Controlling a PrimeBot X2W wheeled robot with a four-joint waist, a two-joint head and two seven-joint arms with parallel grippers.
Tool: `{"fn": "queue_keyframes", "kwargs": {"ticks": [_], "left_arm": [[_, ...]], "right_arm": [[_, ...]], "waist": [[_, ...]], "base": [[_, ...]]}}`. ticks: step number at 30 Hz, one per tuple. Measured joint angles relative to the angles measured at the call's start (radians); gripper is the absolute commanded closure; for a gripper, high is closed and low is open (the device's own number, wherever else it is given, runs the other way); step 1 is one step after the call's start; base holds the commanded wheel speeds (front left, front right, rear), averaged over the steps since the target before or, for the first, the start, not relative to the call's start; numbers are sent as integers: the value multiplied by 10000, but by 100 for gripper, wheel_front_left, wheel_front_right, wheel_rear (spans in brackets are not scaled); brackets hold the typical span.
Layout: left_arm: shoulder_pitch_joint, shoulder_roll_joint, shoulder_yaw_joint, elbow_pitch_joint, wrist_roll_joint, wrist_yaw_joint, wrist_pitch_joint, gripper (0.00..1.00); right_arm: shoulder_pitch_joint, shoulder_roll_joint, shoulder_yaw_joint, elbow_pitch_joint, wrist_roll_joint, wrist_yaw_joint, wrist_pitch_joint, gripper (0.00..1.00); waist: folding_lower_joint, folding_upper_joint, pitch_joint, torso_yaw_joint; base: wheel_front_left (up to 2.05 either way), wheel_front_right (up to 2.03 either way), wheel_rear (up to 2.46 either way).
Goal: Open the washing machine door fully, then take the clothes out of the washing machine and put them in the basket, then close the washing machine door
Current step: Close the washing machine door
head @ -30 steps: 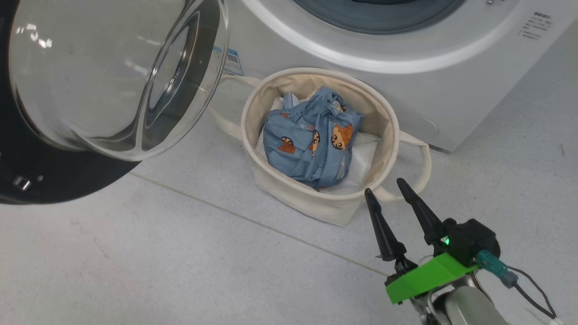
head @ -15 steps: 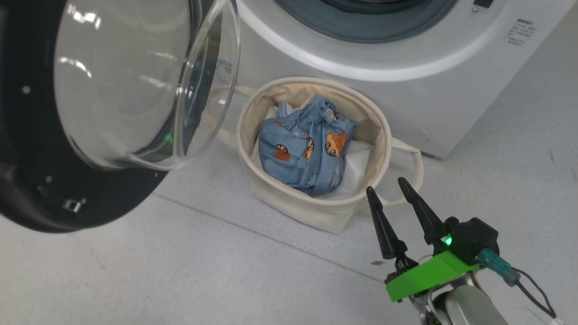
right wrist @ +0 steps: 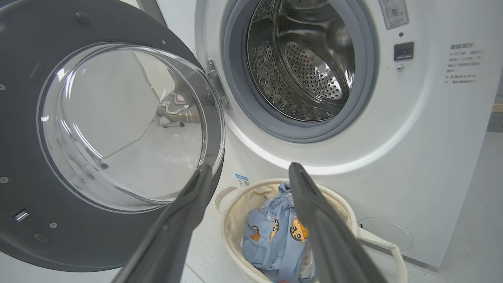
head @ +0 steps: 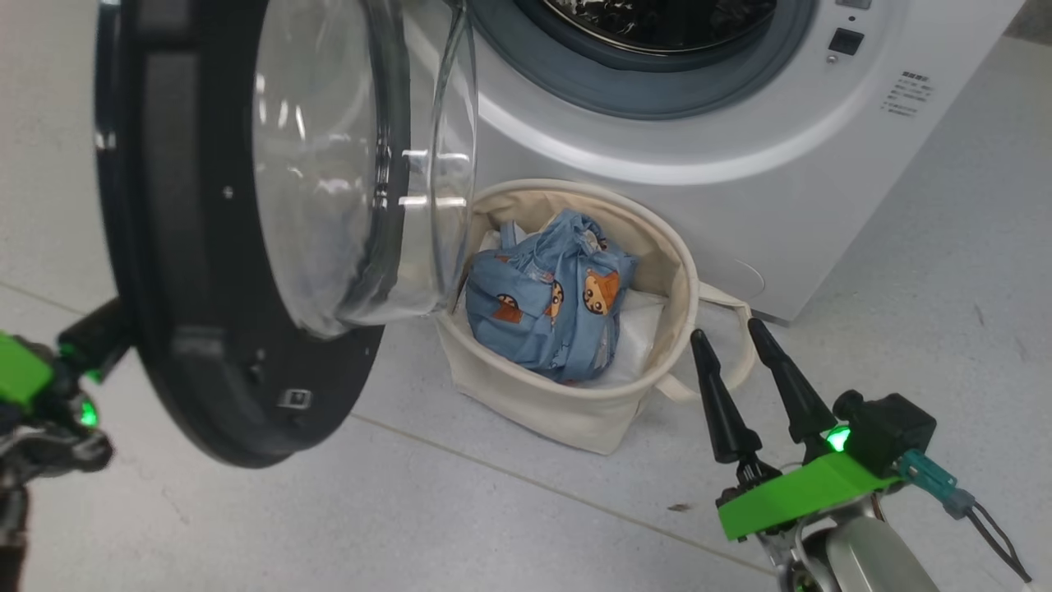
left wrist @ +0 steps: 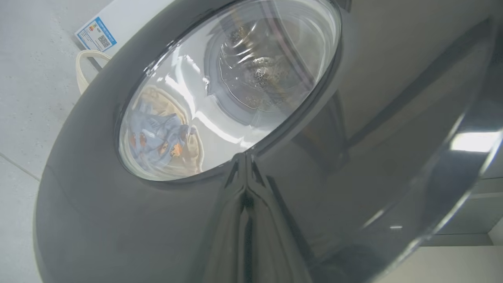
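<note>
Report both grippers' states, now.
Left gripper: closed, holding nothing, tips against the washing machine door.
Right gripper: open, empty.

Bright even light w/ fisheye edges

Laundry room: white washing machine [right wrist: 432,157], canvas basket [head: 567,403], tiled floor [head: 493,526].

The washing machine door [head: 164,247] stood swung half open on the left, its wide glossy black rim turned toward the near side and its clear glass bowl bulging to the right. The white washing machine [head: 740,189] stood at the far side, its grey-gasketed mouth uncovered and the perforated steel drum [right wrist: 306,67] shining inside. Just in front of it, the cream basket [head: 567,403] sat upright on the floor, holding the bunched light blue clothes [head: 542,304] printed with orange cartoon faces.
</note>
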Motion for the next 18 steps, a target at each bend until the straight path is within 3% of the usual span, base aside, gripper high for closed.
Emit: {"fn": "queue_keyframes", "kwargs": {"ticks": [12, 18], "left_arm": [[151, -1914, -1440, -579, 259, -1089, -752, 100], [41, -2504, -2652, -497, 1860, -1651, -1501, 100]], "right_arm": [[15, 31, -844, -29, 134, 0, 0, 0], [-6, 77, -1455, -38, 102, 0, 0, 0]], "waist": [[0, 0, -106, -576], [0, 0, 34, -751]], "base": [[0, 0, 0], [0, 0, 0]]}}
